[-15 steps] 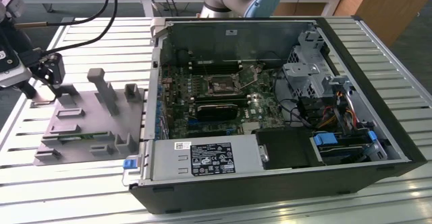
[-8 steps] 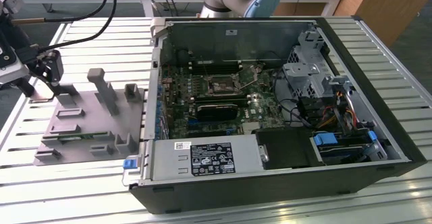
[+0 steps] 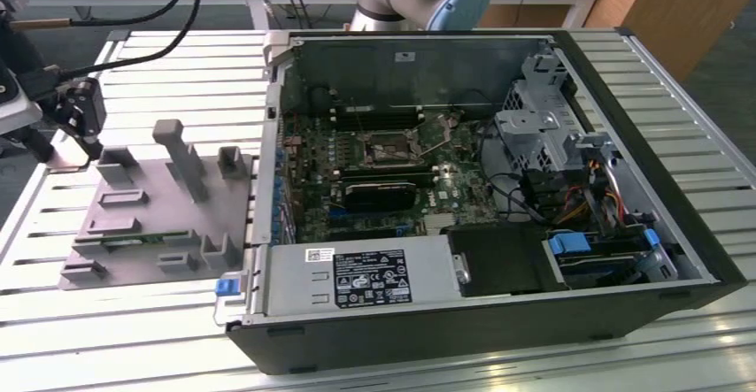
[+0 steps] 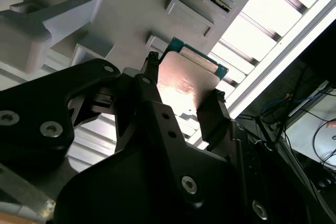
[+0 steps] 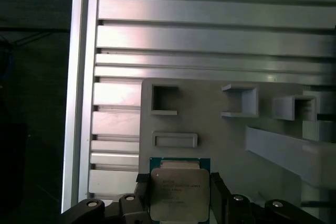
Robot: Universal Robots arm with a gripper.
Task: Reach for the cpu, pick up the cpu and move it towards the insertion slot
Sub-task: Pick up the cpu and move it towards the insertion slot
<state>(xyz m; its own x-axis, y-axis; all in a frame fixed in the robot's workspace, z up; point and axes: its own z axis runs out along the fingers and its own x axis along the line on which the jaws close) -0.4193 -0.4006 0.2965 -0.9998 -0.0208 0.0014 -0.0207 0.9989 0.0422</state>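
My gripper (image 4: 185, 77) is shut on the cpu (image 4: 184, 80), a thin square chip with a silvery top and a green edge. One black finger (image 4: 149, 72) presses each of two opposite sides. In the first wrist view the cpu (image 5: 178, 192) hangs over the edge of the grey plastic fixture (image 5: 220, 145), near a shallow rectangular pocket. In the exterior view my gripper (image 3: 81, 122) is at the far left, above the fixture's (image 3: 154, 206) far left corner. The insertion slot (image 3: 388, 150), with its shiny frame and dark centre, lies inside the open computer case, well off to the exterior view's right.
The fixture carries upright posts (image 3: 177, 153) and a green memory stick (image 3: 140, 240). The open case's wall (image 3: 274, 126) stands between the fixture and the board. A black card (image 3: 378, 196) lies just in front of the slot. Cables and drive cages (image 3: 555, 135) crowd the case's right side.
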